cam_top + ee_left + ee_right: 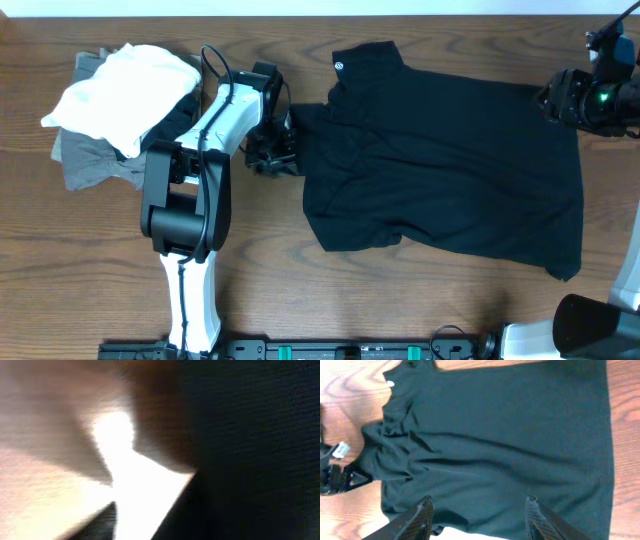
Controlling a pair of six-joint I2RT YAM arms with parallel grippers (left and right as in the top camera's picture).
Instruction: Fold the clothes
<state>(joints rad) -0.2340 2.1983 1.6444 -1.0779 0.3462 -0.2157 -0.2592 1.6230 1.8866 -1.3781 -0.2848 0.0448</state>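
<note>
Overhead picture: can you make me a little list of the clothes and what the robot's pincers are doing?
black shirt: spread out on the wooden table, a bit wrinkled, not folded yet
white garment: heaped on top of a dark garment and a grey garment, left of the shirt
left pincer: at the shirt's sleeve edge; open or shut is unclear
right pincer: open, above the shirt, holding nothing

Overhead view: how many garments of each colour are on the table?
Black T-shirt: 1
White garment: 1
Grey garment: 1
Dark garment under the white one: 1
Total: 4 visible; more may lie hidden under the white one.
</note>
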